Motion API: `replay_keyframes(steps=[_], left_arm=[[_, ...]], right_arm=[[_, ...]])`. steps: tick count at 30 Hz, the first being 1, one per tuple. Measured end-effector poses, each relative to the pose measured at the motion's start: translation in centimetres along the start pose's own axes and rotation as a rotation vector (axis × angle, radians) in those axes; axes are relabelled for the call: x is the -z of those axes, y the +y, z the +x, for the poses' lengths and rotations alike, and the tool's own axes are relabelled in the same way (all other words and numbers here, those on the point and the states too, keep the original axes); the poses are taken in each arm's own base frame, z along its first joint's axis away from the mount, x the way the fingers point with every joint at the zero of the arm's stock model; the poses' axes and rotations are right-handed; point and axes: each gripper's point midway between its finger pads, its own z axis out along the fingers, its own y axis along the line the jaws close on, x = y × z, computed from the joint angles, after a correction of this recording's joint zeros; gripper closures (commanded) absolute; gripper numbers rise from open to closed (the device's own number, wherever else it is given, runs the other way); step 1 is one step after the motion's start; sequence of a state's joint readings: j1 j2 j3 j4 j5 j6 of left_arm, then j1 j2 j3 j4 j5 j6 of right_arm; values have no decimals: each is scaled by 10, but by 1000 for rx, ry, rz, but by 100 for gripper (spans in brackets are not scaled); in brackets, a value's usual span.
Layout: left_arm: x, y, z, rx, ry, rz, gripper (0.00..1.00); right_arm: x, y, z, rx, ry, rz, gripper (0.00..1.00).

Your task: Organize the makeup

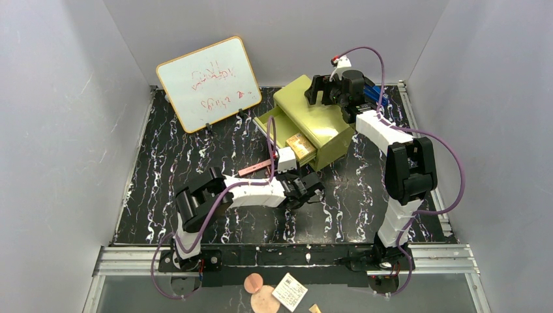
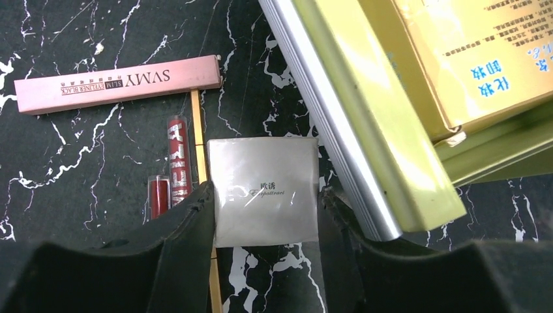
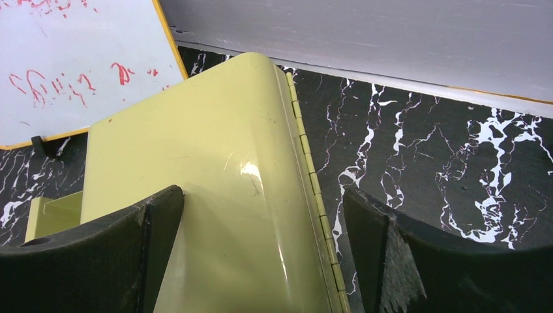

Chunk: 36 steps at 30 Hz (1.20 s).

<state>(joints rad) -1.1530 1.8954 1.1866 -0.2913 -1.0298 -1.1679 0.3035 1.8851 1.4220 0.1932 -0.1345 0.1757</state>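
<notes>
Your left claw (image 2: 264,208) is clamped on the small white square box (image 2: 264,186), just beside the olive-yellow drawer chest (image 1: 319,120). Its open drawer holds the tan-orange palette (image 1: 301,147). The pink case (image 2: 117,83) and dark-red pencil (image 2: 178,160) lie near the box on the black marbled desk (image 2: 65,169). Your right claw (image 3: 261,228) hangs spread apart over the chest's top.

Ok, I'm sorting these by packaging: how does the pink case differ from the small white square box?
The pink case is long and slim; the white box is square. The pink case bears large SVMY lettering; the white box, tiny print. The pink case lies free on the table; the white box sits between the fingers of the left gripper. Both are outside the drawer chest.
</notes>
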Motion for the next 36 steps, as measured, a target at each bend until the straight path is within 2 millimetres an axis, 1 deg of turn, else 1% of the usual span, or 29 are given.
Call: replay_keyframes(steps=[10, 17, 19, 25, 33, 36], left_arm=[[-1, 6, -1, 0, -16, -28, 100], [2, 16, -3, -25, -8, -53, 100], [5, 20, -7, -32, -6, -57, 100], [19, 27, -28, -2, -8, -51, 100], [45, 41, -70, 75, -25, -28, 100], [50, 40, -84, 76, -38, -33, 100]], right_arm=[[-1, 0, 1, -1, 2, -4, 1], [-1, 0, 2, -1, 5, -5, 1], [-2, 0, 3, -1, 6, -5, 1], [-2, 0, 2, -1, 6, -5, 1], [-2, 0, 3, -1, 6, -6, 1], [-2, 0, 3, -2, 7, -8, 1]])
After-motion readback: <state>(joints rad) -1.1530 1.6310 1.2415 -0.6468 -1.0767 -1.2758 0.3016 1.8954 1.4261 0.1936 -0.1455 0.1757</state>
